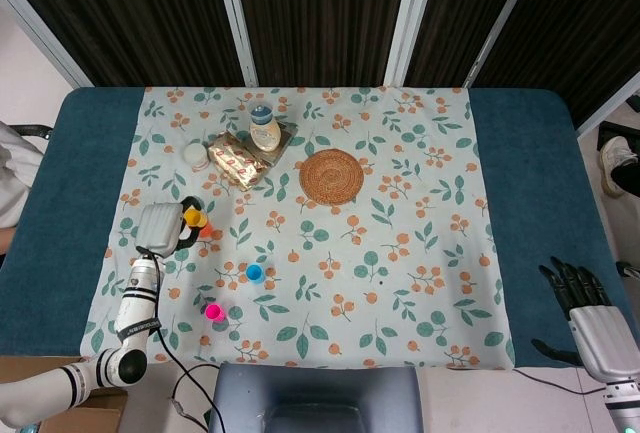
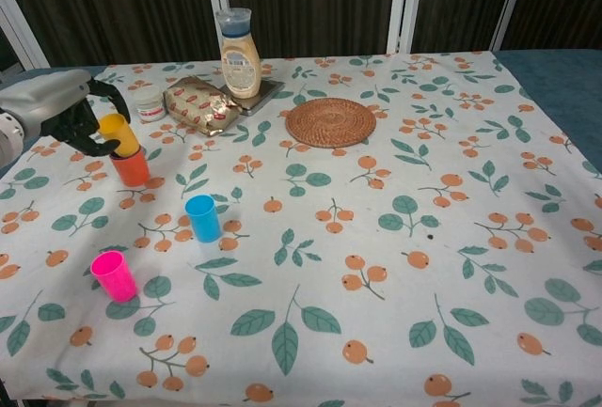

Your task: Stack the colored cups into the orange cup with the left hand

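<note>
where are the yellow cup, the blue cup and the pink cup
yellow cup (image 2: 115, 130), chest view, upper side wall
blue cup (image 2: 202, 219), chest view, middle of side wall
pink cup (image 2: 114, 277), chest view, middle of side wall

A teal-topped counter (image 1: 60, 203) carries a white cloth printed with green leaves and orange berries (image 2: 395, 266). On the cloth stand an orange plastic cup (image 2: 131, 166), a blue plastic cup (image 2: 202, 218) and a pink plastic cup (image 2: 113, 275). A round woven rattan mat (image 2: 331, 121), a foil snack packet (image 2: 199, 103) and a small white jar (image 2: 149, 105) lie farther back.
</note>
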### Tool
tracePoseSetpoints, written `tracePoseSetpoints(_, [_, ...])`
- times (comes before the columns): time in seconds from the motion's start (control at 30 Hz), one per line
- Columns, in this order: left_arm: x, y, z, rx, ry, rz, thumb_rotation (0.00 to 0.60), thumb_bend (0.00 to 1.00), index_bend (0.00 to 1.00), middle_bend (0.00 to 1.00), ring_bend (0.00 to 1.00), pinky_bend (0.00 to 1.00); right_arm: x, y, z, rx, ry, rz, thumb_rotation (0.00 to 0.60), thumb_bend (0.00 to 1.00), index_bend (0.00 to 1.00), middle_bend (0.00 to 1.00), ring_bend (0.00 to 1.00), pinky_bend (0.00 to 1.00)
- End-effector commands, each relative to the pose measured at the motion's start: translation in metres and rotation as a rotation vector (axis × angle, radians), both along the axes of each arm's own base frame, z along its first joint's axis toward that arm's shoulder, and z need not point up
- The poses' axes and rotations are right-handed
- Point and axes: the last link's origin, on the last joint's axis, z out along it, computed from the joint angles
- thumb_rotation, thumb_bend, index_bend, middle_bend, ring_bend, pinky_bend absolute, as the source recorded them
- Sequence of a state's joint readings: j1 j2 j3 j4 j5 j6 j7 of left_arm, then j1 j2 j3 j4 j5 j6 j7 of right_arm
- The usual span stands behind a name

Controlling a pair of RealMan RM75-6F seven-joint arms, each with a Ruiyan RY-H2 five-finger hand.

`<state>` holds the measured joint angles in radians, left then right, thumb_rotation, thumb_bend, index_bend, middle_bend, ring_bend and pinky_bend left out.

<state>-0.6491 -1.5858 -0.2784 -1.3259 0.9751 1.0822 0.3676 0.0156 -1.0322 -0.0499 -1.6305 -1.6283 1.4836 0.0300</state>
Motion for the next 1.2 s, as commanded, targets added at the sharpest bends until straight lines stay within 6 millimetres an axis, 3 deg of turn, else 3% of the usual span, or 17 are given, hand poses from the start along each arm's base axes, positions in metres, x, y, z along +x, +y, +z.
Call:
tracePoseSetpoints(0.03, [-0.003, 0.0, -0.004, -0.013, 0.001, 0.01, 0.6, 0.37, 0.51, 1.0, 1.0, 1.0, 0.0, 0.0, 0.0, -0.001, 0.0, -0.001, 0.6, 0.19, 0.0, 0.0, 0.0, 0.0])
tracePoseSetpoints(0.1, [-0.004, 0.0, -0.006, -0.019, -0.008, 0.011, 0.6, 0.38, 0.21, 1.0, 1.0, 1.0, 0.0, 0.0, 0.0, 0.0, 0.001, -0.001, 0.6, 0.18, 0.0, 0.0, 0.0, 0.0])
tracePoseSetpoints(0.17, [-0.002, 0.0, -0.007, -0.009, -0.024, 0.002, 0.6, 0.37, 0.02, 1.0, 1.0, 1.0, 0.0, 0.0, 0.0, 0.001, 0.001, -0.001, 0.6, 0.19, 0.0, 0.0, 0.0, 0.0])
tracePoseSetpoints(0.2, [-0.001, 0.0, -0.007, -0.007, -0.036, -0.006, 0.6, 0.37, 0.0, 1.0, 1.0, 1.0, 0.0, 0.0, 0.0, 0.0, 0.001, -0.001, 0.6, 0.19, 0.0, 0.0, 0.0, 0.0])
tracePoseSetpoints(0.37, [0.009, -0.012, -0.002, -0.026, -0.068, -0.06, 0.6, 0.36, 0.0, 1.0, 1.0, 1.0, 0.0, 0.0, 0.0, 0.002, 0.0, 0.0, 0.6, 0.19, 0.0, 0.0, 0.0, 0.0])
tracePoseSetpoints(0.57, [0.029, -0.063, 0.003, -0.157, -0.158, -0.147, 0.6, 0.36, 0.0, 1.0, 1.0, 1.0, 0.001, 0.001, -0.002, 0.013, 0.003, 0.005, 0.6, 0.19, 0.0, 0.0, 0.0, 0.0])
tracePoseSetpoints(0.67, [0.037, -0.094, -0.003, -0.248, -0.188, -0.191, 0.6, 0.35, 0.0, 1.0, 1.0, 1.0, 0.001, 0.002, -0.004, 0.02, 0.007, 0.01, 0.6, 0.19, 0.0, 0.0, 0.0, 0.0])
tracePoseSetpoints(0.73, [0.041, -0.103, -0.009, -0.279, -0.191, -0.208, 0.6, 0.36, 0.01, 1.0, 1.0, 1.0, 0.002, 0.003, -0.005, 0.027, 0.008, 0.012, 0.6, 0.19, 0.0, 0.0, 0.0, 0.0])
tracePoseSetpoints(0.93, [0.053, -0.106, -0.037, -0.331, -0.183, -0.207, 0.6, 0.35, 0.08, 1.0, 1.0, 1.0, 0.002, 0.005, -0.003, 0.022, 0.0, 0.02, 0.6, 0.19, 0.0, 0.0, 0.0, 0.0])
tracePoseSetpoints(1.2, [0.062, -0.086, -0.063, -0.281, -0.139, -0.18, 0.6, 0.35, 0.16, 1.0, 1.0, 1.0, 0.002, 0.004, -0.001, 0.021, -0.005, 0.02, 0.6, 0.19, 0.0, 0.0, 0.0, 0.0])
